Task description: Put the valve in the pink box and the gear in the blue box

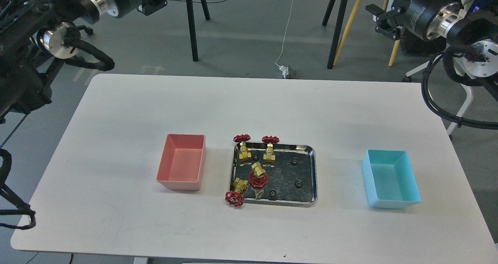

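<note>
Several brass valves with dark-red handwheels lie in a shiny steel tray (307, 155) at the table's middle. Two stand at its back edge (243, 149) (269, 150), one lies in the middle (257, 175), and one hangs over the front left corner (236, 192). Several tiny black gears (295, 161) (298, 184) (272, 194) are scattered in the same tray. The pink box (183, 162) stands left of the tray and the blue box (391, 178) right of it, both empty. My left gripper (153, 2) hangs high at the back left, its fingers out of view. My right gripper (379, 19) hangs high at the back right, fingers apart, holding nothing.
The white table (116, 120) has rounded corners. Behind it on the grey floor stand black tripod legs (191, 22), a yellow pole (350, 18) and a white cable with a plug (286, 70). Black hoses loop down from both arms near the table's side edges.
</note>
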